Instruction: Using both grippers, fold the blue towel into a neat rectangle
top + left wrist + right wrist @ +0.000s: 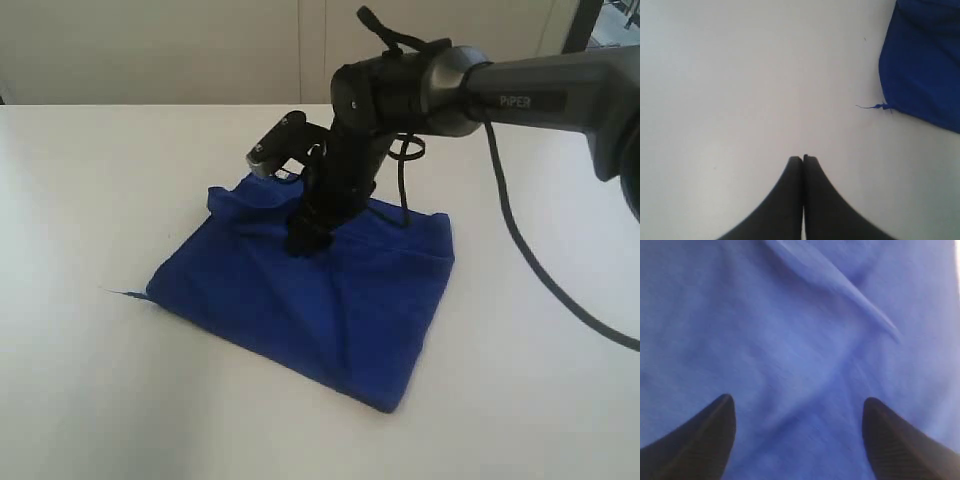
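Apart from the blue towel (925, 65), off its thread-bearing corner, the left fingers (782, 200) are seen pressed together above the bare white counter (740, 75), with nothing held. A loose thread (869, 106) is trailed from that left corner. The towel is laid on the counter as a rough, creased rectangle. Over its far part the right fingers (700, 445) are held spread wide, close to the cloth, with no fold pinched. The right arm (540, 95) is stretched in from the towel's right.
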You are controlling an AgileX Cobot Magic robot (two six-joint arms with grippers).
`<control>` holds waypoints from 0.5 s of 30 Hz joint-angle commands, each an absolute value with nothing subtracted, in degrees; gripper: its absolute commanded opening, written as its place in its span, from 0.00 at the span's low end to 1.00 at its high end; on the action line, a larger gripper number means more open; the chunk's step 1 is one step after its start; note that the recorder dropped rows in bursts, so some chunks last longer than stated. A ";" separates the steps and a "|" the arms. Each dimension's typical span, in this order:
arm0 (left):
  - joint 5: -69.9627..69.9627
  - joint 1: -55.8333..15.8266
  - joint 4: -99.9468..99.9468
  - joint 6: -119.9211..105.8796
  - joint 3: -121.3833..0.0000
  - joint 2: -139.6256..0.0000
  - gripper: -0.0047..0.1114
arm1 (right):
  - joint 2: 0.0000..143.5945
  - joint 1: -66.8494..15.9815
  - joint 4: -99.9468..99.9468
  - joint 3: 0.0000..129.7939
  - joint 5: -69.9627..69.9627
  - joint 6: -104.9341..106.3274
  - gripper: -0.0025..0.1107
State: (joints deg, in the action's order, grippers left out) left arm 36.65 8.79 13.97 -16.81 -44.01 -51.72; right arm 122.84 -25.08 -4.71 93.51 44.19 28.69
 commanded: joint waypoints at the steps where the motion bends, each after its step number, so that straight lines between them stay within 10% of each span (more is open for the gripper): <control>1: 37.00 9.05 14.57 -16.55 -43.69 -51.36 0.04 | 123.23 -25.31 -12.00 93.24 40.87 34.60 0.61; 15: 37.00 9.05 14.57 -16.55 -43.69 -51.36 0.04 | 130.72 -25.31 -8.16 93.24 36.79 7.79 0.61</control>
